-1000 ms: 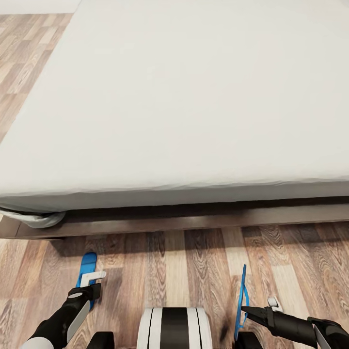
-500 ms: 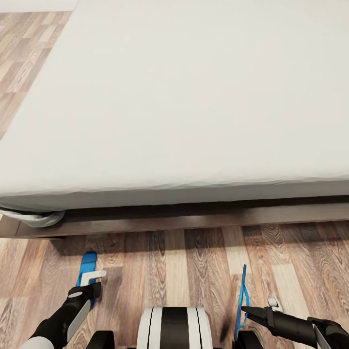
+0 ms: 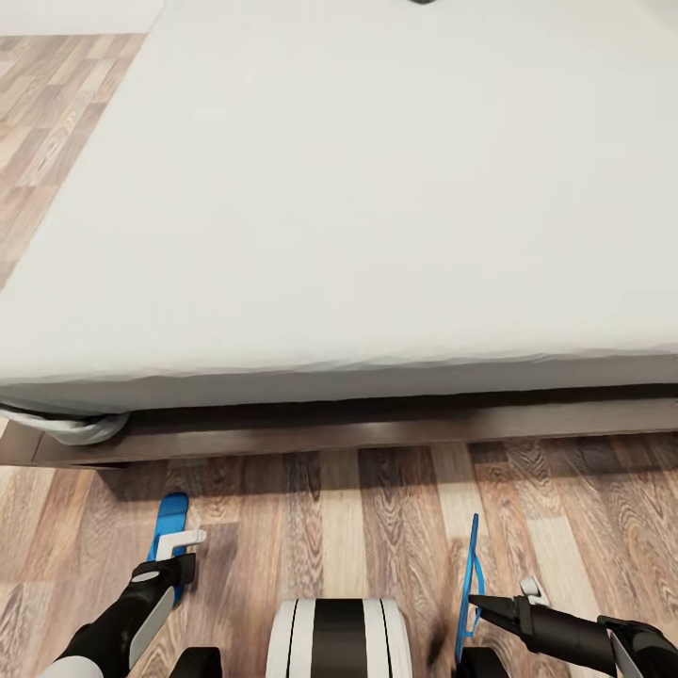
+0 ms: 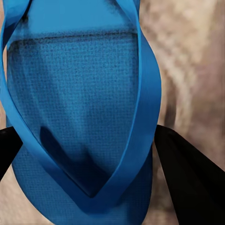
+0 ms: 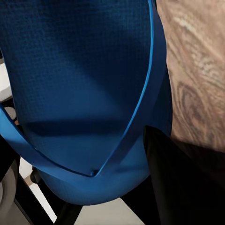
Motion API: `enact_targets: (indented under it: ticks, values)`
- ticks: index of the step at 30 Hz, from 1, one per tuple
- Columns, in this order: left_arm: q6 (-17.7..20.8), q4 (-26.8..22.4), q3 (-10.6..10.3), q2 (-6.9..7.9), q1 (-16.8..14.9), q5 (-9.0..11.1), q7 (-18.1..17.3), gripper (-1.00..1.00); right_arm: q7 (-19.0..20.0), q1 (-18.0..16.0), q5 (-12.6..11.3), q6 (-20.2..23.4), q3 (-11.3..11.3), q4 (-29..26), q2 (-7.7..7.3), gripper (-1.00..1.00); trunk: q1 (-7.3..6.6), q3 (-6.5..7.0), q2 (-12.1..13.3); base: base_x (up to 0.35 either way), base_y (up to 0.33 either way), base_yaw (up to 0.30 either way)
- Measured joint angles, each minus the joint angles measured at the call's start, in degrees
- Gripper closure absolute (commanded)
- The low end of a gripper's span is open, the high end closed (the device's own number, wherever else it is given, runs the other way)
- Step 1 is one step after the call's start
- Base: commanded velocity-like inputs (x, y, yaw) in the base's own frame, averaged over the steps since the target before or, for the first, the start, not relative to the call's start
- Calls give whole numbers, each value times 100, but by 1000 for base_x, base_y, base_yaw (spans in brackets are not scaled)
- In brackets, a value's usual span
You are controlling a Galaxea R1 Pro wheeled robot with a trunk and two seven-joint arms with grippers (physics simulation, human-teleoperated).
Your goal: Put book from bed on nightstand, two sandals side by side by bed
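- The bed (image 3: 358, 207) takes up the upper part of the head view: a plain white mattress on a dark brown frame (image 3: 377, 428), with a bunched grey-white corner of sheet (image 3: 71, 426) hanging at the near left end.
- Wood-plank floor (image 3: 358, 527) runs in front of the bed and along its left side.
- The left gripper (image 3: 174, 551) is low over the floor near the bed's left corner. It is clamped on the left sandal (image 3: 169, 523), bright blue, which points toward the bed and lies roughly flat.
- In the left wrist view, that sandal (image 4: 79, 117) sits between two dark fingers (image 4: 187, 183), its straps meeting in a V at the toe post; blurred floor lies behind it.
- The right gripper (image 3: 480, 603) is closed on the right sandal (image 3: 468, 584), which stands on edge, seen nearly side-on as a thin blue strip above the floor.
- In the right wrist view, the sole and strap of this sandal (image 5: 84, 84) are close up, with a dark finger (image 5: 183, 187) against it.
- The two sandals are well apart, one on each side of the robot's white and black trunk (image 3: 339, 636).
- A small dark item (image 3: 422, 2) at the top edge of the mattress cannot be identified.
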Motion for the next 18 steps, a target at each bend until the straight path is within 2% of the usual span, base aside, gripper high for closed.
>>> enact_targets:
  ticks: [3, 18]
  values:
    - [-2, 6, -3, -4, 6, 39, -6, 100, 0, -2, -1, 1, -2, -3, 0, 100, -6, 65, 4, 0, 0, 0]
    - [4, 7, -2, -2, 7, 41, -6, 100, 0, 1, 0, 0, 0, -2, 0, 100, -5, 66, 5, 0, 0, 0]
